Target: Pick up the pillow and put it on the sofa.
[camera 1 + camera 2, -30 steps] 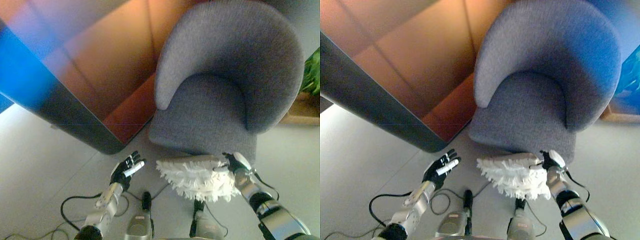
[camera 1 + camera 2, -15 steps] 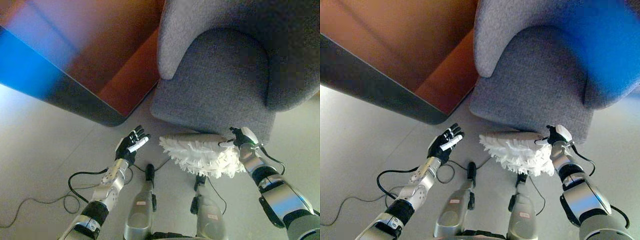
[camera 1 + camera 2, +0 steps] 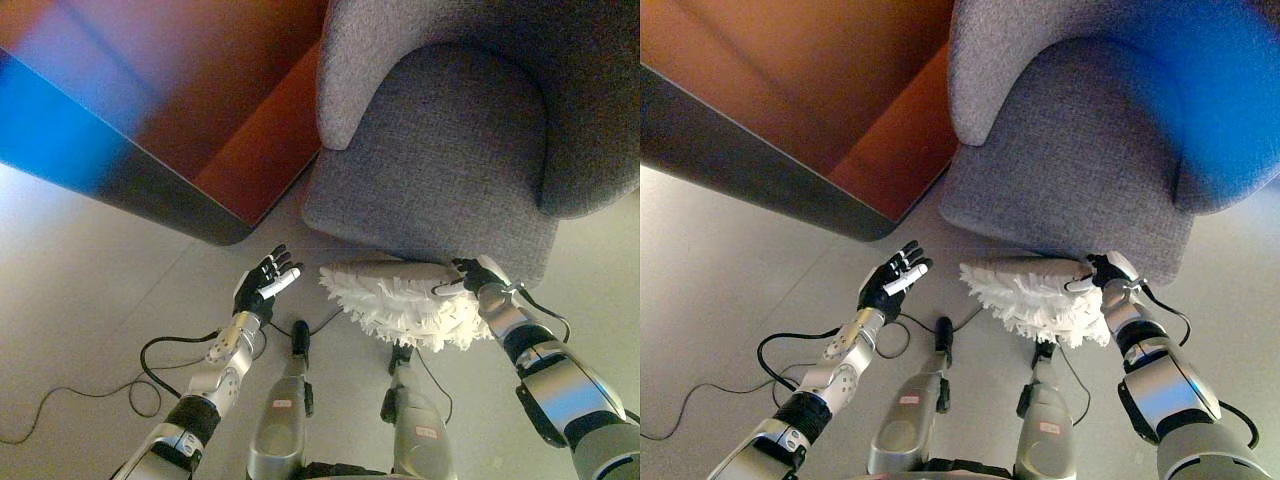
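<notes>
Pillow (image 3: 405, 306) at right hand's open fingers, not yet gripped, still in front of sofa (image 3: 440, 150) seat; placement pending. Left hand (image 3: 262, 288) fingers spread, empty.

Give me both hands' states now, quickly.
Left hand: open, holding nothing.
Right hand: open, at the edge of the white fringed pillow.

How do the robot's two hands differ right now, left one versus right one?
The left hand is open, fingers spread, holding nothing; the right hand is open too, at the edge of the white shaggy pillow. The left hand hovers over bare floor, apart from the pillow; the right hand sits just in front of the grey sofa. Both are dark with white tips.
</notes>
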Controlling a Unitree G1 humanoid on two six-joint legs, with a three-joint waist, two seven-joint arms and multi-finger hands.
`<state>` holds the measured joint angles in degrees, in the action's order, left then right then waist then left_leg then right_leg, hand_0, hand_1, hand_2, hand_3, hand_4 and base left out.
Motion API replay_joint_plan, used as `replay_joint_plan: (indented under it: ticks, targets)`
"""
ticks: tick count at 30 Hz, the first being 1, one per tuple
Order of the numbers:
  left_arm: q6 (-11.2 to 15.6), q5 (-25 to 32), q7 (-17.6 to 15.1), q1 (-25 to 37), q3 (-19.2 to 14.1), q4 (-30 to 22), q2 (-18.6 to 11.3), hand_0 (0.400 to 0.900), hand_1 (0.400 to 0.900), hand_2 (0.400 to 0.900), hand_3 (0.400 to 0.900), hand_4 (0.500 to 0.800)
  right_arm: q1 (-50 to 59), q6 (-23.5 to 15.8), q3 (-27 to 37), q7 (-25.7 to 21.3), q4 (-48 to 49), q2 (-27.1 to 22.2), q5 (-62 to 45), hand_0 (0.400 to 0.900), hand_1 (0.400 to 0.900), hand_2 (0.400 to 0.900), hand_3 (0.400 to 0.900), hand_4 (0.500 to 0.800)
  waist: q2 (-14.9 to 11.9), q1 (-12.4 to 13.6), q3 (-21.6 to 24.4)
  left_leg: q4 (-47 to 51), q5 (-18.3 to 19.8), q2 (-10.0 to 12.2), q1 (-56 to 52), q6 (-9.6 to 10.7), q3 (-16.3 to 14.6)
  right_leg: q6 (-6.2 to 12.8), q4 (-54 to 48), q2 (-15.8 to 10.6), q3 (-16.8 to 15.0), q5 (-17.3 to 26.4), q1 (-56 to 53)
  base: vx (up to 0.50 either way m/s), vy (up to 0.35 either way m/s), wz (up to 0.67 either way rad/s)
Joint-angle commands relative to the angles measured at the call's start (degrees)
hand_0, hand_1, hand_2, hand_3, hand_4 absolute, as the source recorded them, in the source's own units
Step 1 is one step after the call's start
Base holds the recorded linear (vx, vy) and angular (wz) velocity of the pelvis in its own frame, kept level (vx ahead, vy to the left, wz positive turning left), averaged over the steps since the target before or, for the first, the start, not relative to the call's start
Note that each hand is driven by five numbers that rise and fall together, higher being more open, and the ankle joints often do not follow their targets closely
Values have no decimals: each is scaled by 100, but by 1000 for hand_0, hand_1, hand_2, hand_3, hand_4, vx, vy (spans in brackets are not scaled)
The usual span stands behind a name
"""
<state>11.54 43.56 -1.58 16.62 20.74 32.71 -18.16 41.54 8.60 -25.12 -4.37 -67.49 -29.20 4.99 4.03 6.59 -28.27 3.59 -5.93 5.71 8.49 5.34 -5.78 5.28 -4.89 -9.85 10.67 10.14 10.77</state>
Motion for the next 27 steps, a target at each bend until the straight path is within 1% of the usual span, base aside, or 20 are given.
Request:
replay_joint_plan:
  ticks: [1,7,12,17,21,22,23,24,27]
  targets:
    - [507,-65,143,225,-61,-664,-186,900,900,900,900,800,550,-1,-400,301,-49,-385,172,900,900,900,900,800,-177,77,-109,-608,313,-44,232,73,410,593,488,-599,-142,-52,118,0,0,0]
    - [420,-138,151,208,-91,-620,-152,900,900,900,900,800,457,28,-427,720,-119,-378,242,900,900,900,900,800,-224,83,-78,-673,376,-43,129,80,386,587,485,-619,-119,-71,7,12,0,0]
    - [429,-175,158,206,-95,-606,-134,900,900,900,900,800,399,0,-402,741,-146,-408,251,900,900,900,900,800,-233,71,-89,-737,398,-40,98,83,373,602,505,-652,-123,-66,-31,14,-2,0]
    - [451,-164,117,269,-59,-589,-115,900,900,900,900,800,497,40,-412,638,-187,-398,327,900,900,900,900,800,-203,60,-149,-741,386,-50,120,76,386,605,542,-652,-139,-48,25,0,0,0]
    - [531,-144,91,278,-31,-586,-106,900,900,900,900,800,564,48,-435,587,-182,-446,396,900,900,900,900,800,-181,43,-152,-711,366,-53,184,72,383,609,537,-647,-142,-19,122,0,0,0]
    - [547,-131,82,281,-27,-598,-115,900,900,900,900,800,591,115,-449,595,-182,-455,450,900,900,900,900,800,-174,43,-152,-712,357,-55,217,74,380,611,537,-648,-139,-9,157,0,0,0]
    - [562,-131,69,286,-22,-600,-110,900,900,900,900,800,611,139,-464,598,-194,-457,496,761,761,761,761,716,-169,42,-152,-707,352,-58,235,73,384,612,541,-645,-142,-4,184,0,0,0]
    - [577,-132,62,290,-21,-599,-104,900,900,900,900,800,641,147,-487,606,-205,-462,500,400,400,400,400,500,-163,44,-152,-690,344,-62,244,69,387,612,539,-640,-143,3,205,0,0,0]
    - [608,-138,40,310,-9,-586,-97,900,900,900,900,800,709,168,-521,654,-226,-470,518,400,400,400,400,500,-155,46,-152,-673,338,-71,264,62,395,611,556,-640,-140,7,250,-4,2,2]
